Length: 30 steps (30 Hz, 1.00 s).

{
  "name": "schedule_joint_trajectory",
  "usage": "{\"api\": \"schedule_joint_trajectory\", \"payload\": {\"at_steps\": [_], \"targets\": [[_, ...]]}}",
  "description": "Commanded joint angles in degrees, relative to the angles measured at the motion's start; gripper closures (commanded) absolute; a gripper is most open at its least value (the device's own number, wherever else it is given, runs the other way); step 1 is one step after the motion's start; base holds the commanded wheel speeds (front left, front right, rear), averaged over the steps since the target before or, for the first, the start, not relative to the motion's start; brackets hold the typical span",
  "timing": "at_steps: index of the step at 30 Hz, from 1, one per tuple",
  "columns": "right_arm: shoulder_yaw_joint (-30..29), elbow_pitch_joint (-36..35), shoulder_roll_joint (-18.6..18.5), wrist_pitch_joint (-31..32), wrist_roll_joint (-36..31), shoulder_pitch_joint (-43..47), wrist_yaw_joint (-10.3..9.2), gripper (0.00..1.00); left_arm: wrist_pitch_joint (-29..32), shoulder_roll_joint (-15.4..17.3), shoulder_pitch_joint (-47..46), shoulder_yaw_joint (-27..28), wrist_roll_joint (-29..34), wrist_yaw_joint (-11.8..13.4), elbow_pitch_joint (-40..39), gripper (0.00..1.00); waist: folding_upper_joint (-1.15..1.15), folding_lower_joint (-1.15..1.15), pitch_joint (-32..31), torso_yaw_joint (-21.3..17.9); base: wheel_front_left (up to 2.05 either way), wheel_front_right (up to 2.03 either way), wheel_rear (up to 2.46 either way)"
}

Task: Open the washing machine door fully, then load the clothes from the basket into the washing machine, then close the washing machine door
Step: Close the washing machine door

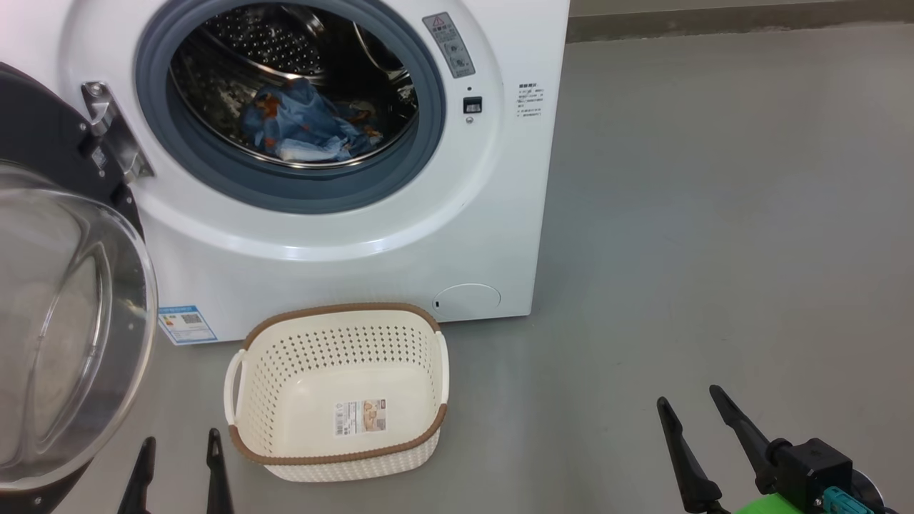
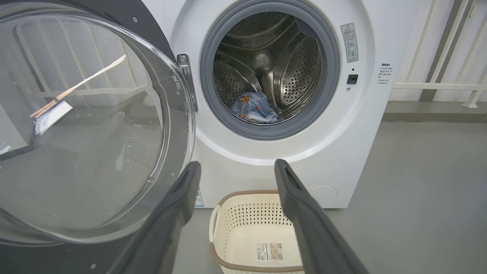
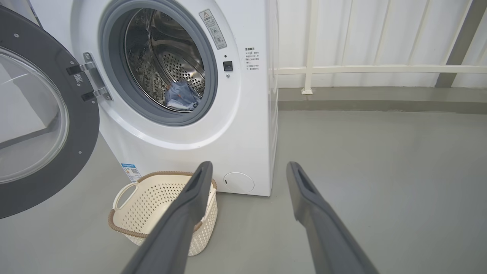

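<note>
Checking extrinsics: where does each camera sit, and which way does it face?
Head: high, looking down-forward at washing machine and basket; left gripper, right gripper at bottom corners.
Left wrist: low, facing the drum beside the washing machine door; own open fingers.
Right wrist: further right, angled left at the machine; own open fingers.
Shared: all show the clothes in the drum.

Left gripper [image 1: 180, 444] low, jaws apart, empty; right gripper [image 1: 689, 397] likewise.
</note>
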Motion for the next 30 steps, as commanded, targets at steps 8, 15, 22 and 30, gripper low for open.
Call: {"api": "schedule_joint_trajectory", "payload": {"at_steps": [8,15,22,30], "targets": [[1.05,-1.30,-0.29,-0.57,-0.08,-1.31,0.16,0.00,-0.19,1.55,-2.52,2.13,0.25,0.31,-0.94,0.00,0.00,0.00,-0.13,0.64,0.00,0.00,0.00],[0.76,-1.58,-0.29,-0.74,-0.03,-0.88,0.16,0.00,-0.02,1.48,-2.76,1.61,0.31,0.29,-0.83,0.00,0.00,0.00,-0.23,2.97,0.00,0.00,0.00],[1.03,-2.42,-0.29,-0.16,-0.61,-0.93,0.16,0.00,-0.41,0.85,-2.27,1.60,0.14,0.66,-0.58,0.00,0.00,0.00,-0.05,8.66,0.00,0.00,0.00],[1.11,-3.24,-0.29,0.24,-1.20,-1.30,0.16,0.00,-0.71,0.57,-1.96,1.76,-0.12,0.65,-0.56,0.00,0.00,0.00,0.65,16.23,0.00,0.00,0.00]]}}
